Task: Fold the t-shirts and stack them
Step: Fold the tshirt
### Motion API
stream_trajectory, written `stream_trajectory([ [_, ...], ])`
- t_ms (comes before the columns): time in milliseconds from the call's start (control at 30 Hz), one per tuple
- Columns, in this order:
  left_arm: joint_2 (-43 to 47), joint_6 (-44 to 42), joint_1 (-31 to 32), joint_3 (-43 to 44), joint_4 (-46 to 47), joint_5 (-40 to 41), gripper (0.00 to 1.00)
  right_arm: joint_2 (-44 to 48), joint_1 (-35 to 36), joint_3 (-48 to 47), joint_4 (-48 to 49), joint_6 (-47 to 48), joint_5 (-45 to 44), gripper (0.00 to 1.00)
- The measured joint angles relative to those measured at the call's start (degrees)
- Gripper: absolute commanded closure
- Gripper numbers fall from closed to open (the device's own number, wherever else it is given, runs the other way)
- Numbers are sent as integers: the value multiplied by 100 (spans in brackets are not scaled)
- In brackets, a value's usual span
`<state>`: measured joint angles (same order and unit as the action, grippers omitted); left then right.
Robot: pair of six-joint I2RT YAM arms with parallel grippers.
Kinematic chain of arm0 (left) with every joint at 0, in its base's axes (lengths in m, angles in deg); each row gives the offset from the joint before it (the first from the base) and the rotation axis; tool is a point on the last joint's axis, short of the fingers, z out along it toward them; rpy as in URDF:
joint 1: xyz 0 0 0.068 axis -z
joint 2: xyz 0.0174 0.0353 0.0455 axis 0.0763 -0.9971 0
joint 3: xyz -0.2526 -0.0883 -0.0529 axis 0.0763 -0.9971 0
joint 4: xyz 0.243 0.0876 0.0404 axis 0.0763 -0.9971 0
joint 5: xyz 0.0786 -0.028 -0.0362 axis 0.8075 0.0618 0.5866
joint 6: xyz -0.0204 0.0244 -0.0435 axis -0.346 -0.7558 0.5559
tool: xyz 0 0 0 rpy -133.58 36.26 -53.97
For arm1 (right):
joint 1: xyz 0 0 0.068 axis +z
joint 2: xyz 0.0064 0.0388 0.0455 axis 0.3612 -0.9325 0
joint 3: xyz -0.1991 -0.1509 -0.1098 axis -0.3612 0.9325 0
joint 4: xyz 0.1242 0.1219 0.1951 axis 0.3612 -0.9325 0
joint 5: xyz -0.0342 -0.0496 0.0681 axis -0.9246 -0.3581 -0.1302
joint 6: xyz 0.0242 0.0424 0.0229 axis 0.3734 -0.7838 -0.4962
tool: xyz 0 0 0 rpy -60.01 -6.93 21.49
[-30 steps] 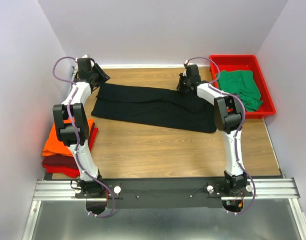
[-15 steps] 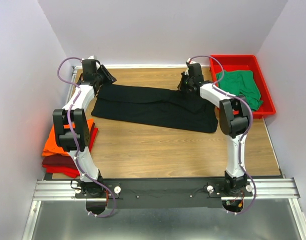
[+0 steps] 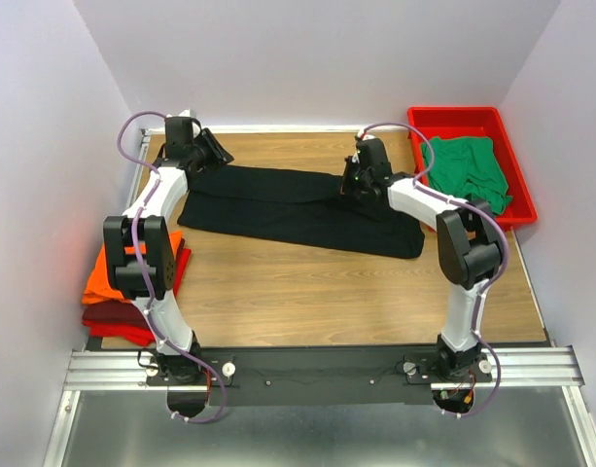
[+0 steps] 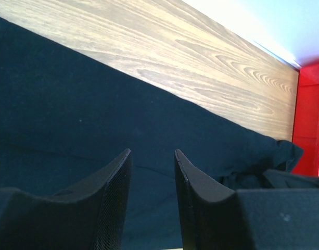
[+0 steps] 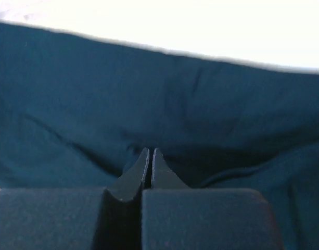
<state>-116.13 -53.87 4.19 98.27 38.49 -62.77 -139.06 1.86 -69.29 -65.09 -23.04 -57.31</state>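
Observation:
The large black t-shirt (image 3: pixel 298 209) lies spread flat across the far half of the table. My left gripper (image 3: pixel 208 151) is open and hovers over the shirt's far left corner; in the left wrist view (image 4: pixel 151 156) black cloth (image 4: pixel 71 104) shows between its fingers. My right gripper (image 3: pixel 354 183) is at the shirt's far right part; in the right wrist view (image 5: pixel 150 151) its jaws are shut, with the cloth (image 5: pixel 149 88) puckering at the tips. The orange t-shirt (image 3: pixel 113 268) lies folded on the dark red one (image 3: pixel 118 323) at the near left. The green t-shirt (image 3: pixel 468 170) lies crumpled in the tray.
The red plastic tray (image 3: pixel 453 114) stands at the far right corner; its edge shows in the left wrist view (image 4: pixel 310 120). White walls close in the table on the left, back and right. Bare wood (image 3: pixel 307 292) lies between the black shirt and the arm bases.
My left gripper has moved right along the far edge, over the shirt's corner. My right gripper has moved left and nearer, onto the black shirt.

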Motion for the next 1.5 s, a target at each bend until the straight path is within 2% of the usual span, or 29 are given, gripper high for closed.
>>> stream_trajectory([
  [167,0,-28,57,-2,-76,-7,54,358,278,544,70,-240,-166,99],
  [300,-7,-96,238,-2,-103,-94,54,439,481,866,214,-446,-319,91],
  [333,-17,-140,319,-2,-107,-153,54,450,533,966,297,-496,-339,84],
  [433,-72,-227,505,0,-114,-221,54,459,671,1215,431,-649,-367,75],
  [600,-227,-402,807,0,-181,-328,52,654,769,1438,531,-776,-463,37],
  [700,-293,-522,1016,0,-216,-404,52,1132,769,1532,529,-732,-669,30],
  [867,-374,-695,1414,28,-291,-470,52,2000,533,1502,603,-625,-1005,30],
  [967,-442,-767,1729,42,-367,-496,52,2050,173,1419,599,-564,-1069,31],
  [1133,-577,-885,2166,42,-472,-490,52,1690,-330,1281,393,-315,-1137,31],
  [1433,-946,-955,2874,63,-518,-487,51,1023,-286,874,164,-24,-1071,34],
  [1500,-1064,-955,3029,116,-516,-487,51,896,-284,811,164,-22,-1019,40],
])
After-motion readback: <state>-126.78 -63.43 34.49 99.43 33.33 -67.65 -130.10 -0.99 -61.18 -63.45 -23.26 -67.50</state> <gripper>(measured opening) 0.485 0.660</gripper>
